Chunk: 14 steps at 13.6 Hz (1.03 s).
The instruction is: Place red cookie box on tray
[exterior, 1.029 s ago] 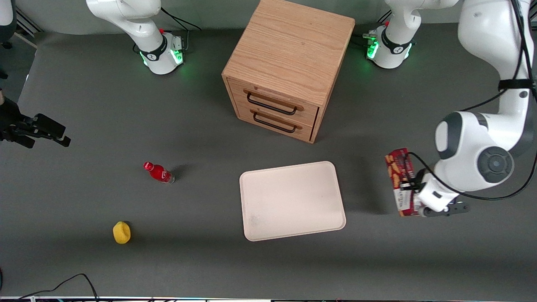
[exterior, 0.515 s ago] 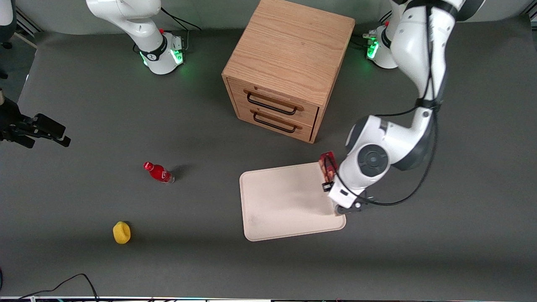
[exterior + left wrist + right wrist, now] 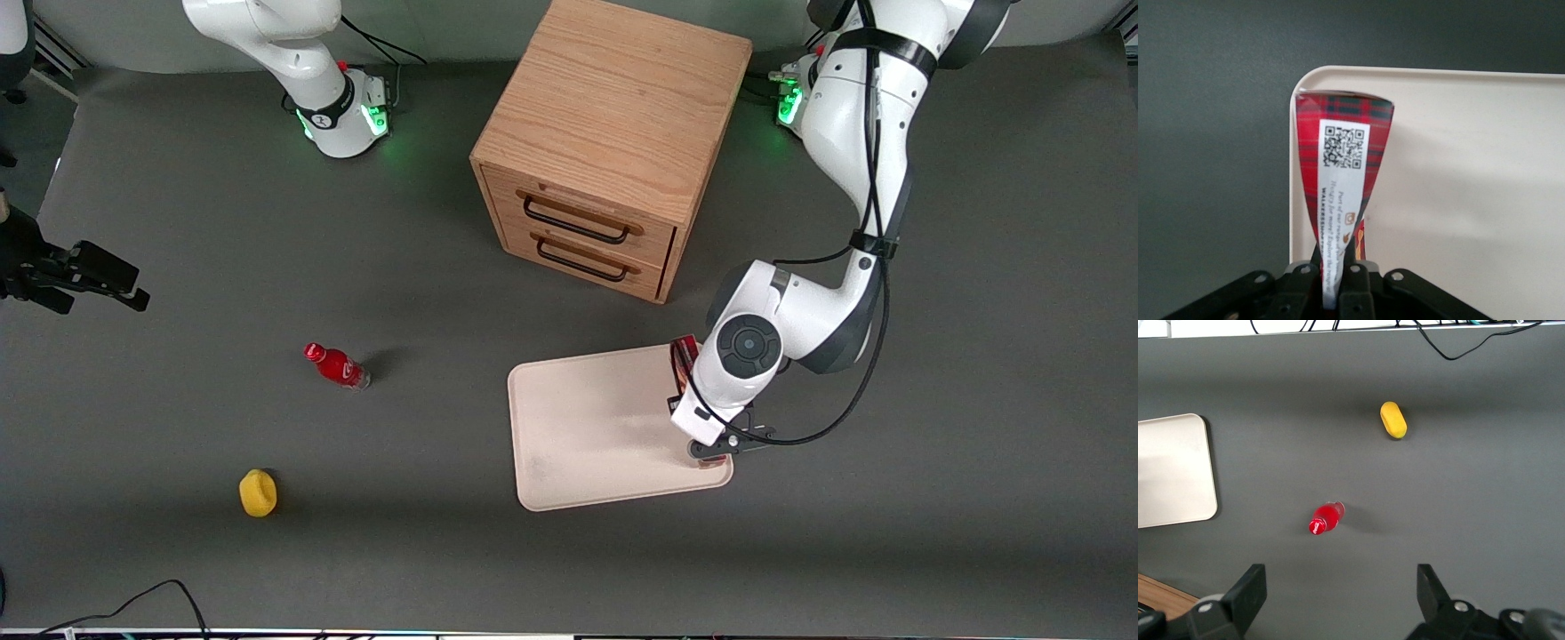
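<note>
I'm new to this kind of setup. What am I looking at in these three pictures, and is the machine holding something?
Two white robot arms are bolted to a grey table. One picture looks down from the front; the other two come from cameras on the arms' wrists. The working arm's pincer is shut on the red cookie box and holds it over the edge of the cream tray. Also on the table: a wooden drawer cabinet, a small red bottle and a yellow object.
</note>
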{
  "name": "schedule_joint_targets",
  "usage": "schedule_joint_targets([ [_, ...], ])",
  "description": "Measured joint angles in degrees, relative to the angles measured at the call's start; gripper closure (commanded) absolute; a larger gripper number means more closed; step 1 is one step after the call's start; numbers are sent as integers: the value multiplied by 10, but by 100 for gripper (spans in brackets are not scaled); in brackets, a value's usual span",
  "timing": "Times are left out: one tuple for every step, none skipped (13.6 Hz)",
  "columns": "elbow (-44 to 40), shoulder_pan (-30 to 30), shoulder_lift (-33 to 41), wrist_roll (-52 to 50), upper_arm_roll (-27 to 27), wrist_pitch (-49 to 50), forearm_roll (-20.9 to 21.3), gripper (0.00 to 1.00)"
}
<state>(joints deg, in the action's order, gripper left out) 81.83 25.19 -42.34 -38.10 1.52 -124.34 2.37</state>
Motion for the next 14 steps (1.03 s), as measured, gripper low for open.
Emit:
schedule_joint_targets([
  [0,0,-2,0,0,-1,1,0],
  [0,0,-4,-1,0,-6,2,0],
  [0,0,-6,-1,0,-13,2,0],
  [0,0,-7,-2,0,-16,2,0],
  [0,0,-7,-2,0,-18,2,0],
  [-3,0,-6,-2,0,-18,2,0],
  [-8,0,-5,-3,-1,-14,2,0],
  [-15,-2,1,-4,-3,0,2,0],
  [-23,-4,13,-4,-5,29,2,0],
  [-32,-10,32,-5,-8,65,1,0],
  [-38,-23,58,-5,-11,102,0,0],
  [-41,-45,87,4,-12,137,0,0],
  [-42,-71,116,34,-12,172,-1,0],
  [-42,-99,144,80,-13,206,-2,0],
])
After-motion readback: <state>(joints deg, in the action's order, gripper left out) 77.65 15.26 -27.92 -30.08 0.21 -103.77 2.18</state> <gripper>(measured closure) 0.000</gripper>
